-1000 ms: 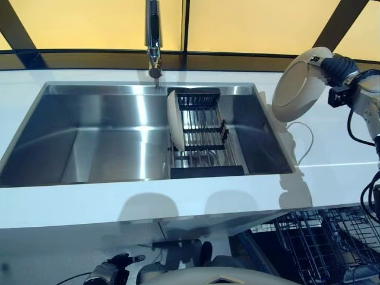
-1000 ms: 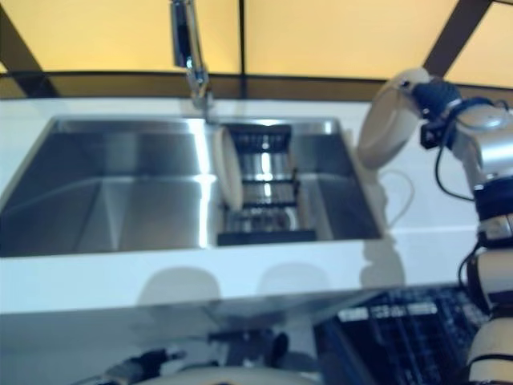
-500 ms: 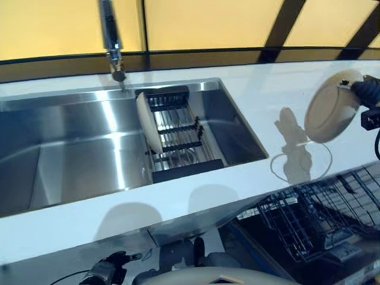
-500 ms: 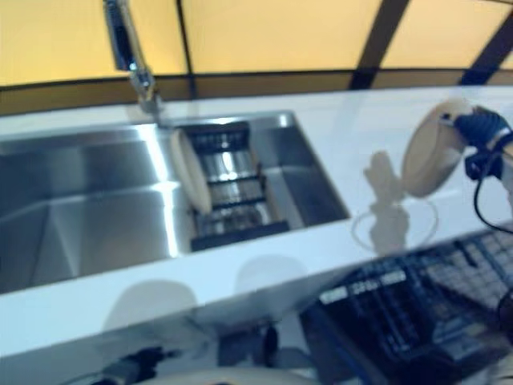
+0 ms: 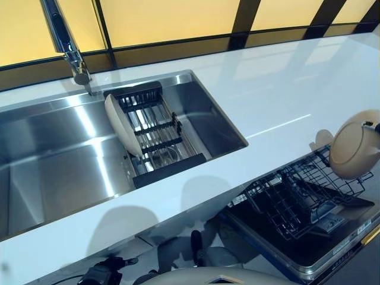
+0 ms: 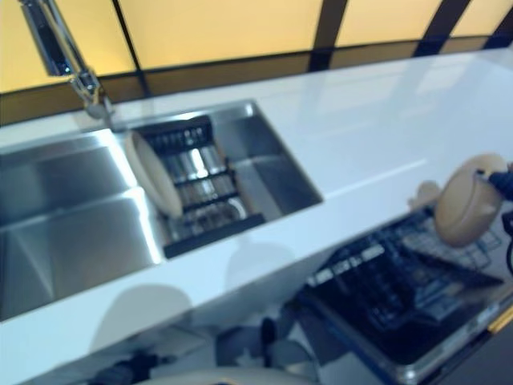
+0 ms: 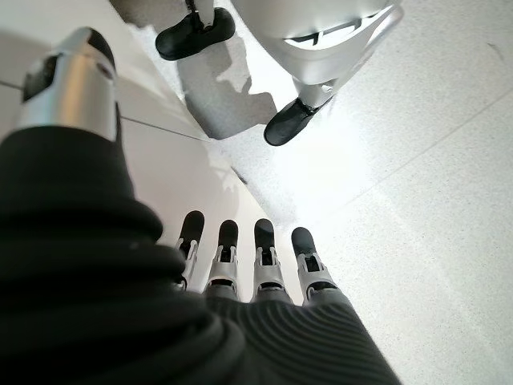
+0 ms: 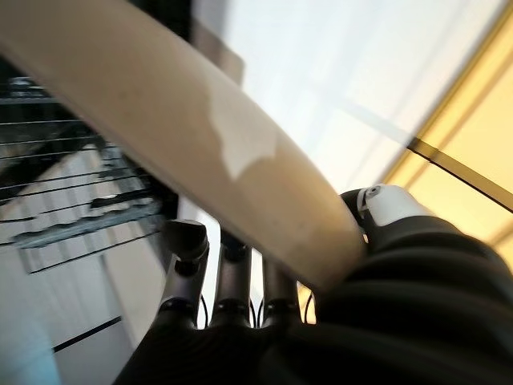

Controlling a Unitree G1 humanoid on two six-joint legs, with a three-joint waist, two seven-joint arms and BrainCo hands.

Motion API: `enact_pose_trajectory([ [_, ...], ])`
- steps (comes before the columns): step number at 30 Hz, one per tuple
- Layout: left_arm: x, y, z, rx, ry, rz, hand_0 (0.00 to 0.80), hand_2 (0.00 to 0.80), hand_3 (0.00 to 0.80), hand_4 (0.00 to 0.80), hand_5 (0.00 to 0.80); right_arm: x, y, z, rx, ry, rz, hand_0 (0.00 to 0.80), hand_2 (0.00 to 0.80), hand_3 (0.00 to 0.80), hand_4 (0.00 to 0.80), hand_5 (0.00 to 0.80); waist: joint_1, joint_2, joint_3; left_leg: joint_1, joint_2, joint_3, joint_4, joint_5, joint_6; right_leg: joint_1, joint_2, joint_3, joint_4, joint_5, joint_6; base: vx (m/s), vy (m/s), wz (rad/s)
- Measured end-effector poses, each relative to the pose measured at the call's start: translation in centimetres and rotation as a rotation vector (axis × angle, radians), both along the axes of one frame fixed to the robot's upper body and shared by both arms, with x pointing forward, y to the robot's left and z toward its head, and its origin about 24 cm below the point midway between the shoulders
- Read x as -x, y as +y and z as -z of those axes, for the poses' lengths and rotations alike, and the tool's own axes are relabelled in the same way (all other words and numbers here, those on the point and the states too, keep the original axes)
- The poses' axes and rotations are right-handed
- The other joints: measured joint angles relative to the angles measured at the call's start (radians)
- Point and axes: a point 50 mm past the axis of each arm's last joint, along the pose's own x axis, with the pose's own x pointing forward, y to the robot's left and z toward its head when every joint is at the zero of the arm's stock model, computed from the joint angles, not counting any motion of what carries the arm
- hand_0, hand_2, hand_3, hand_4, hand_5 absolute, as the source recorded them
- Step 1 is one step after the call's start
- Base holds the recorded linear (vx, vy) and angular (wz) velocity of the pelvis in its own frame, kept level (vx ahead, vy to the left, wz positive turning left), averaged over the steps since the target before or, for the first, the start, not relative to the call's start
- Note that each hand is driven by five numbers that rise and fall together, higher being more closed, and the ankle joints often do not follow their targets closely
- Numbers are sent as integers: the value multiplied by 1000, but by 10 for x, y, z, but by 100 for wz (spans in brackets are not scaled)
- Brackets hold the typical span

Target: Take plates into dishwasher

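Observation:
A cream plate [image 5: 354,146] hangs tilted on edge over the open dishwasher's wire rack [image 5: 297,193], at the far right. My right hand [image 8: 186,250] is shut on it: the fingers lie behind the plate [image 8: 184,136] and the thumb [image 8: 383,202] presses its rim. A second cream plate [image 5: 121,123] stands on edge in the black dish rack [image 5: 160,136] inside the steel sink [image 5: 53,172]. My left hand [image 7: 240,269] hangs low beside me with straight fingers, pointing at the floor and holding nothing.
A white countertop [image 5: 285,89] runs between the sink and the dishwasher. A chrome faucet [image 5: 65,41] rises behind the sink. The lowered dishwasher door [image 5: 314,264] sticks out under the rack.
The camera has swung right, so sink and faucet slid left in view. My right hand carried the plate from above the counter down and outward to over the dishwasher rack.

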Motion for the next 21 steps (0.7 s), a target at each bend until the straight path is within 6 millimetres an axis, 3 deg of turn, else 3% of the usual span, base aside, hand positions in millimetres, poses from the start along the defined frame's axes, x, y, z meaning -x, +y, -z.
enact_pose_trajectory([
  [5,1,1,0,-1,8,14,0,0,0,0,0,7,0,7,45,40,-33,800,800,800,800,800,-9,1,1,-7,-1,-2,-2,-5,3,-5,5,2,2,11,14,-6,-9,-2],
  [15,4,2,0,-4,20,31,0,0,0,0,0,10,22,21,235,132,-253,800,800,800,800,800,-23,1,2,-15,2,-2,0,-4,-1,-9,5,1,3,11,14,-6,-17,0],
  [21,3,2,0,1,20,32,0,0,0,0,0,8,35,45,245,179,-318,800,800,800,800,800,-23,1,2,-14,-2,-3,0,-7,4,-8,2,1,1,12,15,2,-24,0],
])
